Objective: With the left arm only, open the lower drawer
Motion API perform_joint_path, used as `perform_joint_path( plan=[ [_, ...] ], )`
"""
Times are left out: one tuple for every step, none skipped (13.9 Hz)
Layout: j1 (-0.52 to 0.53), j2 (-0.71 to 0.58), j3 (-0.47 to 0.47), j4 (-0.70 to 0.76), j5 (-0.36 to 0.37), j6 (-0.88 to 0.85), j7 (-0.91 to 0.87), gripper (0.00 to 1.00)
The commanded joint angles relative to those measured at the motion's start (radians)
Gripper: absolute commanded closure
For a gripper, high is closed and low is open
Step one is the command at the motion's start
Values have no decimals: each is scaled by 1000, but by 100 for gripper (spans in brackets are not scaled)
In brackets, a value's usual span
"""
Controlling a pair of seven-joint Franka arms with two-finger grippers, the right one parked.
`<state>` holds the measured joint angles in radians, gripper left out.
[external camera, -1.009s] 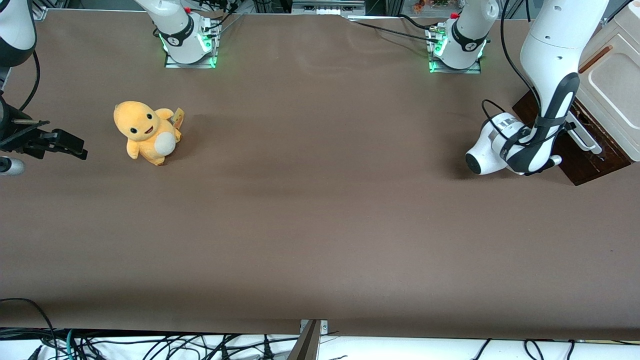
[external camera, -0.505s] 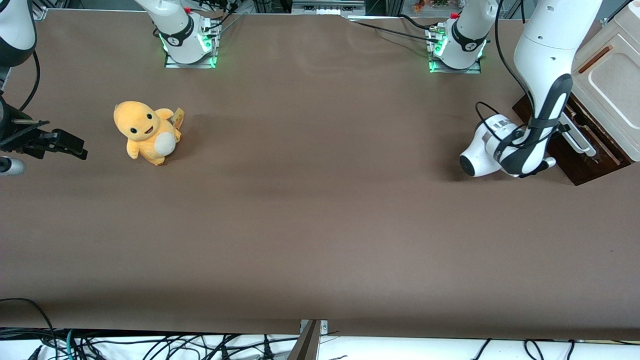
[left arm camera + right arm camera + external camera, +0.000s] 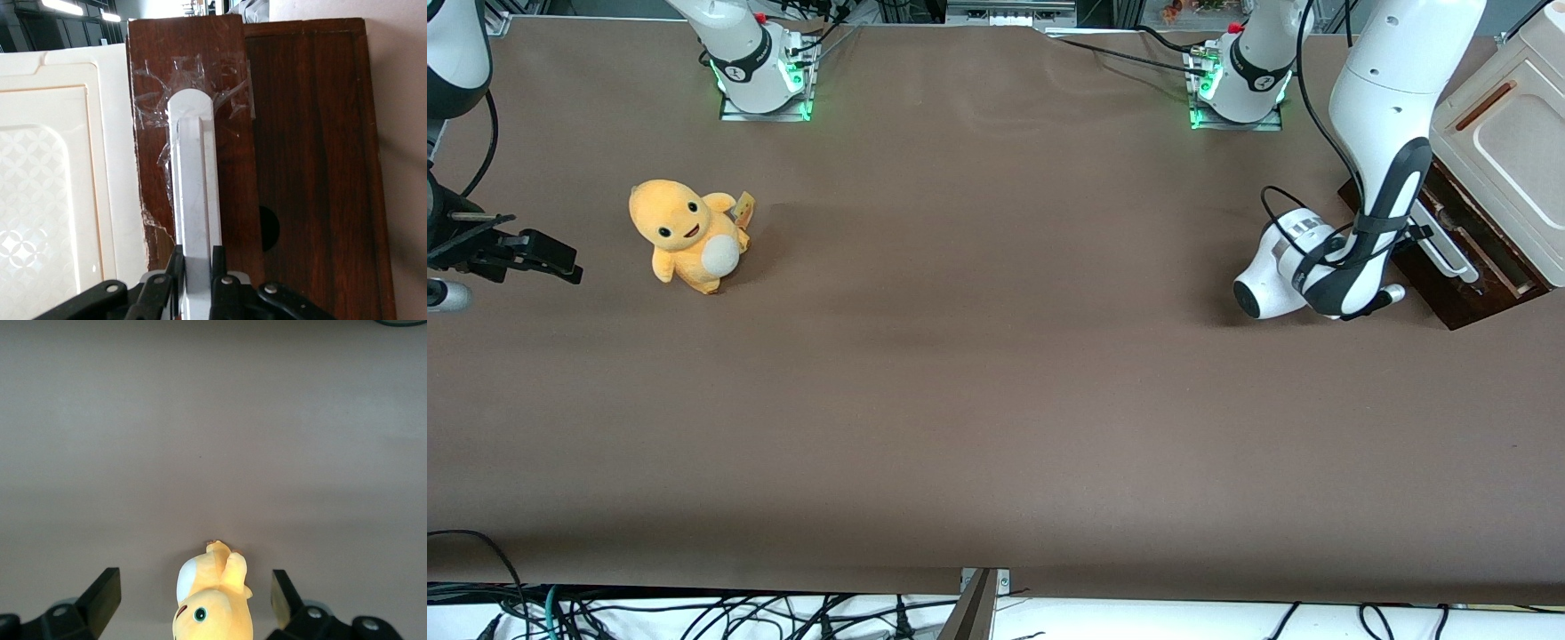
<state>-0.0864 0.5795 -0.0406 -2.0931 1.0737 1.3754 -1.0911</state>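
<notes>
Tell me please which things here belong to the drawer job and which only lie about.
Belong to the job:
lower drawer, partly pulled out
white bar handle
left arm's gripper, shut on the handle

Lying about:
yellow plush toy, toward the parked arm's end

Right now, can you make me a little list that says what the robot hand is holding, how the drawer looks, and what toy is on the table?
gripper: gripper shut on the white bar handle
drawer: lower drawer pulled partly out of the cabinet, a strip of its inside showing
arm: left arm reaching down in front of the drawer
toy: orange plush sitting on the table, toward the parked arm's end
task: drawer opening under way
</notes>
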Motion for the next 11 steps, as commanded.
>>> perform_joint_path(
  plan=[
    [-29, 17, 4, 57, -49, -55, 43, 98],
    [-36, 25, 2, 67, -51, -61, 43, 98],
    [-41, 26, 2, 71, -51, -68, 43, 98],
    [-44, 31, 2, 74, -51, -70, 43, 98],
    [-47, 36, 2, 83, -52, -73, 43, 98],
    [-47, 40, 2, 85, -55, -73, 42, 98],
    [-49, 51, 2, 97, -69, -73, 33, 98],
    [-56, 54, 4, 105, -89, -75, 39, 98],
    [-58, 54, 4, 107, -93, -75, 39, 98],
    [-61, 56, 4, 107, -95, -76, 40, 98],
    [-62, 56, 2, 107, -95, -81, 40, 98]
  ],
)
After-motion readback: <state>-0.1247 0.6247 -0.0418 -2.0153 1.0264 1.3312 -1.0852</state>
